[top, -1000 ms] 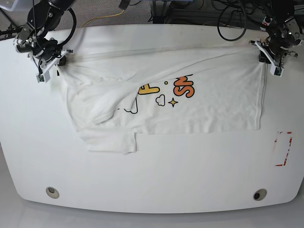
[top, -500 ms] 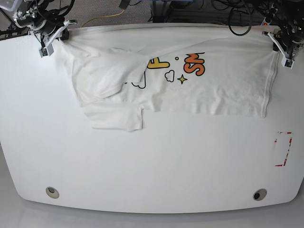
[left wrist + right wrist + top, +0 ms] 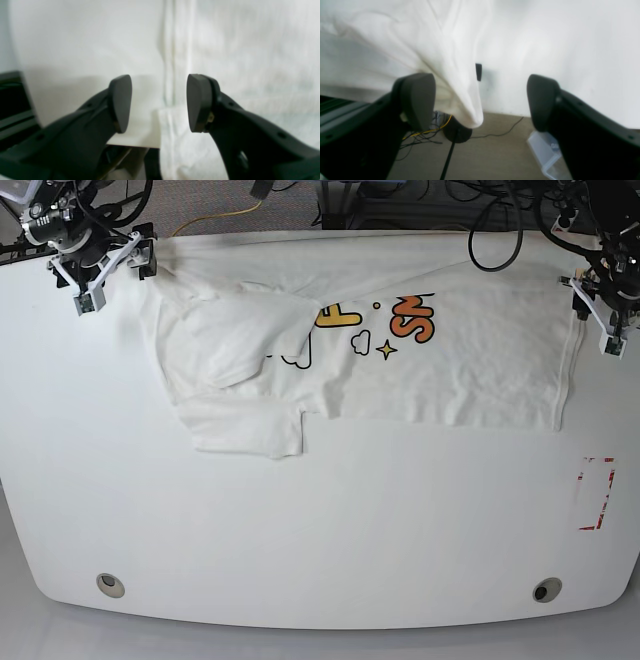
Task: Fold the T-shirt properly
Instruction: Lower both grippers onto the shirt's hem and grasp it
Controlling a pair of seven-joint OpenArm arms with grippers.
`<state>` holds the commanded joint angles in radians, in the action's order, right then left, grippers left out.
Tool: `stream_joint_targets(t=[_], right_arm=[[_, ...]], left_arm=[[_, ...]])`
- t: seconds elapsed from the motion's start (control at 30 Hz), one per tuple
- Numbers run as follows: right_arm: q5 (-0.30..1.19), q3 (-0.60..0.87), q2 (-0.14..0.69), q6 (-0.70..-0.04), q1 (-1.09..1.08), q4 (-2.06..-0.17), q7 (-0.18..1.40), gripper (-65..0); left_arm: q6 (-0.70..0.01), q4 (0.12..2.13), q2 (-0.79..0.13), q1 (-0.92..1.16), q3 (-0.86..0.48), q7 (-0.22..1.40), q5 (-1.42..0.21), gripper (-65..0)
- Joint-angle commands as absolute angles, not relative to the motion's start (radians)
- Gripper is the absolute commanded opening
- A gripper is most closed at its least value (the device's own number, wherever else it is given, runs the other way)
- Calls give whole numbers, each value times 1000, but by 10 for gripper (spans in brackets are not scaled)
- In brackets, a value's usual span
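The white T-shirt (image 3: 470, 375) lies along the table's far edge, its orange-yellow print (image 3: 380, 328) facing up and its left part bunched in folds. My right gripper (image 3: 108, 268) stands open beside the shirt's far-left corner. In the right wrist view that gripper (image 3: 480, 100) straddles a shirt corner (image 3: 460, 82) hanging over the table edge, and the fingers do not touch it. My left gripper (image 3: 598, 315) is open at the shirt's right edge. In the left wrist view the left gripper (image 3: 158, 103) shows the stitched hem (image 3: 172, 50) running between its spread fingers.
The white table (image 3: 320, 520) has a red dashed rectangle (image 3: 597, 493) at the right and two round holes (image 3: 111, 584) (image 3: 546, 589) near the front. Beyond the far edge are floor cables (image 3: 425, 135) and a clear plastic box (image 3: 545, 155).
The shirt was dragged toward the far edge of the table. Both grippers have since opened and let go of its corners, and the shirt now lies still.
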<state>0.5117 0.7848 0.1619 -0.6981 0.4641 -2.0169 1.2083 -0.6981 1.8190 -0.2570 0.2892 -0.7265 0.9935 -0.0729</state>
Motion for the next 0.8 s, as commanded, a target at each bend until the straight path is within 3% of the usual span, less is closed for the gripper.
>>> stream_joint_targets(t=[0.1, 0.3, 0.47, 0.8], right_arm=[[506, 777, 162, -698, 384, -2005, 1208, -117], [501, 627, 203, -698, 170, -1873, 1208, -119], [499, 532, 243, -698, -42, -1662, 1193, -119], [499, 286, 352, -698, -315, -1257, 995, -119]], left_arm=[[-698, 1831, -257, 263, -727, 1013, -73, -322], [-698, 1831, -257, 231, -725, 1013, -65, -324], [-698, 1825, -257, 202, -728, 1013, -64, -325], [-698, 1825, -257, 200, -727, 1009, -65, -325]])
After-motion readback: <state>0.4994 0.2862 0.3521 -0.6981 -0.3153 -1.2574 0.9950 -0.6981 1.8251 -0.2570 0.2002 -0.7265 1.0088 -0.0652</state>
